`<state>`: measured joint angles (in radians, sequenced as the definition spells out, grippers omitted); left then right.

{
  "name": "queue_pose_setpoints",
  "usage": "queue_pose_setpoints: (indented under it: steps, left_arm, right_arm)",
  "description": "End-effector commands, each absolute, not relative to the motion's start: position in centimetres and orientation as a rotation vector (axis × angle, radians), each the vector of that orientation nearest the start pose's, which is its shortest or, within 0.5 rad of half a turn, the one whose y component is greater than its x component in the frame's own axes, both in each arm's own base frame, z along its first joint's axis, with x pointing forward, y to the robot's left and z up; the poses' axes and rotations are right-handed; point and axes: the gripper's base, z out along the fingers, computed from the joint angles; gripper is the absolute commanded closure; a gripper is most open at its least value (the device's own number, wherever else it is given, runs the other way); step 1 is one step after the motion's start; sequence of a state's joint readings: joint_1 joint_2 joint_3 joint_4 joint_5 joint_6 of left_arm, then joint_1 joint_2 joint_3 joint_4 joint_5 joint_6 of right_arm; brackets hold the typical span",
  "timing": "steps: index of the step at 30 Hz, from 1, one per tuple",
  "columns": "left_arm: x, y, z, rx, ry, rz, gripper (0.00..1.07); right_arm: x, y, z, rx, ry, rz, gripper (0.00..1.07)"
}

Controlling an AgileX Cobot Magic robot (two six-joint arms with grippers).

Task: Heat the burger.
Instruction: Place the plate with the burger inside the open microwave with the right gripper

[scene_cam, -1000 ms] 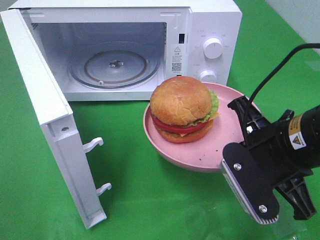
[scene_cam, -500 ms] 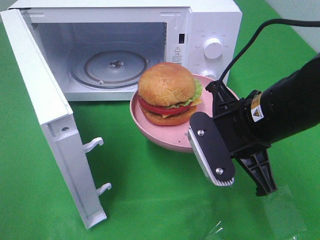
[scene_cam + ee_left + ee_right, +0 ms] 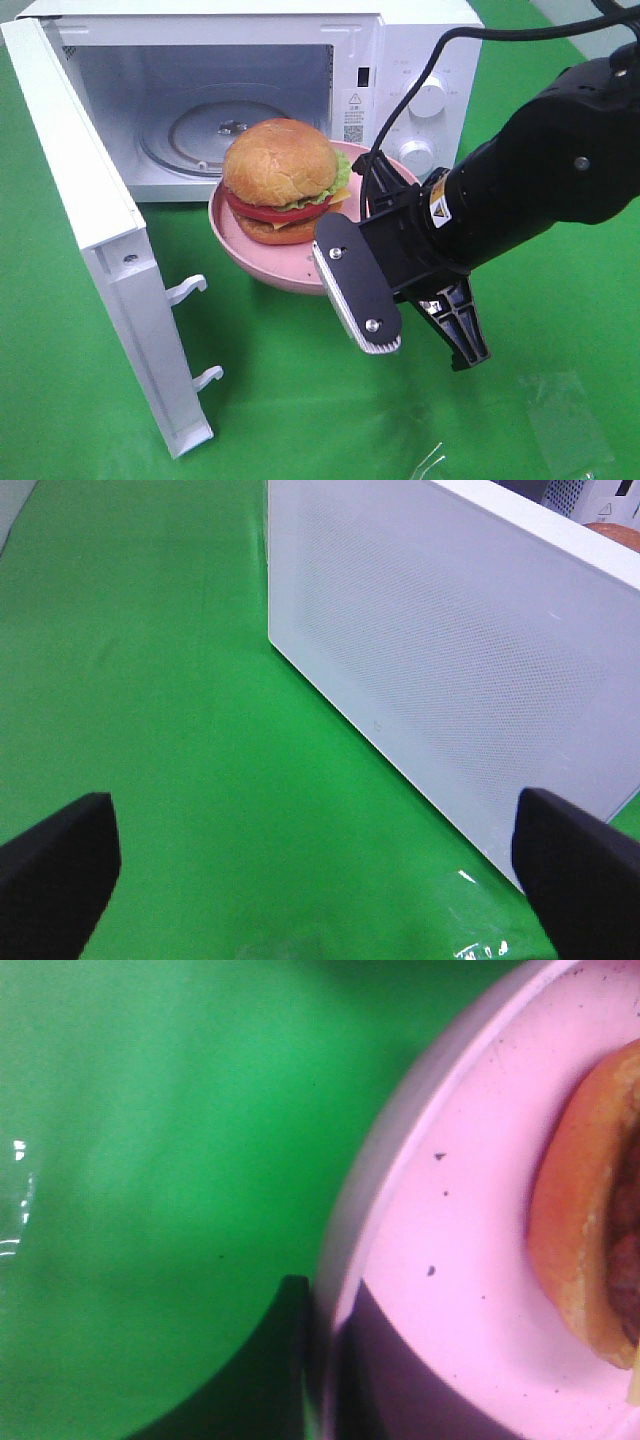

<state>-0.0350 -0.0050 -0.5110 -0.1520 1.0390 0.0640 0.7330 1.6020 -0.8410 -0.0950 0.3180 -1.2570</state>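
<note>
Burger (image 3: 280, 178) sits on pink plate (image 3: 270, 268), bun on top w/ tomato, lettuce & patty showing at the side, roughly centre of plate. The plate is just in front of the microwave (image 3: 420, 40) opening, towards its right half and not inside the cavity. A shadow on the green cloth (image 3: 300, 400) below suggests it's off the surface, can't say for sure. R gripper (image 3: 335, 240) is clamped on the plate's near-right rim, 1 flat finger w/ 2 screws facing the high cam, arm coming in from the right. In the R wrist view the rim (image 3: 450, 1260) runs across the frame w/ a dark finger (image 3: 290, 1360) against its edge. The burger's bottom bun (image 3: 570, 1250) sits further in, and a few dark specks lie on the pink surface. Door (image 3: 90, 220) is swung wide open at left, 2 latch hooks on its inner edge. The glass turntable (image 3: 220, 130) is bare inside, and 2 knobs (image 3: 427, 97) are on the right panel, the lower 1 partly hidden behind cable & plate. L gripper (image 3: 320, 860) isn't seen in the high view. Its wrist cam shows both fingers (image 3: 55, 860) spread wide apart w/ nothing between them, above the cloth, facing the door's white outer face (image 3: 450, 650).
</note>
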Motion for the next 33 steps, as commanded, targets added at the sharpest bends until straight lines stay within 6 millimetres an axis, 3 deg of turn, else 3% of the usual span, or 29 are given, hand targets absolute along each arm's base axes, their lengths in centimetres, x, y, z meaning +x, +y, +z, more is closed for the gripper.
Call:
queue_pose_setpoints:
  steps: [1,10,33]
  left_arm:
    - [-0.9,-1.1,28.3,0.106,1.974,-0.157,0.06]
    - [-0.9,-1.1,28.3,0.106,1.974,-0.157,0.06]
    - [-0.9,-1.1,28.3,0.106,1.974,-0.157,0.06]
  right_arm:
    - [23.8,21.1,20.1,-2.147,1.265,-0.296,1.07]
    - [24.0,23.0,19.8,-2.166,1.216,-0.284,1.07]
    - [28.4,26.7,19.0,-2.162,1.223,-0.297,1.07]
